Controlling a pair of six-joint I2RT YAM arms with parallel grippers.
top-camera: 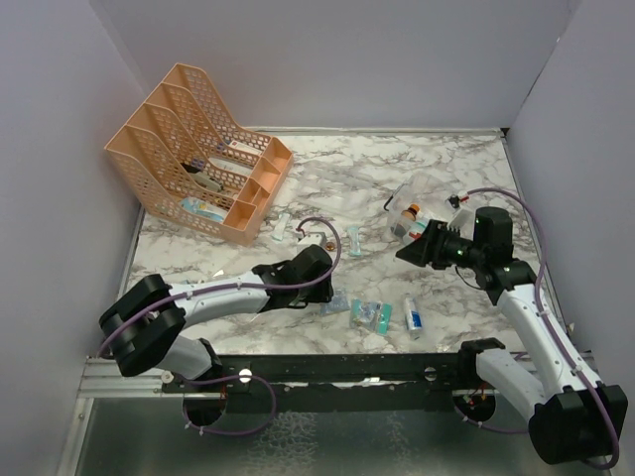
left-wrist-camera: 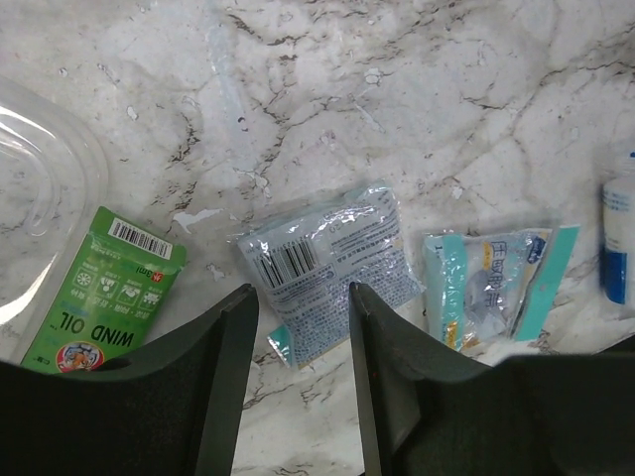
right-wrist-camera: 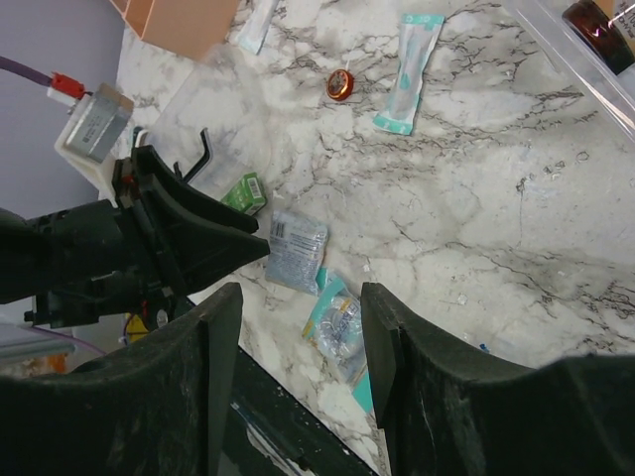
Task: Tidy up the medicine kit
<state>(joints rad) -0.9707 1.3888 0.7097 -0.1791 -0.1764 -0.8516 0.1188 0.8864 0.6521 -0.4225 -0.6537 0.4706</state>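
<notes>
We see our left fingers (left-wrist-camera: pixel 218 377) apart, straddling a clear sachet (left-wrist-camera: pixel 327 260) on the marble worktop (left-wrist-camera: pixel 446 119); our right fingers (right-wrist-camera: pixel 198 377) stand apart too — just beside the medicine kit (top-camera: pixel 409 196), toward the worktop's far right.

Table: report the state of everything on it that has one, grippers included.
Medicine kit: open, lid off.
Lid: lying on the table, apart from the kit.
Left gripper: open, fingers either side of a silver packet.
Right gripper: open, empty.
File rack: upright, some items in it.
Green box: closed, lying flat.
</notes>
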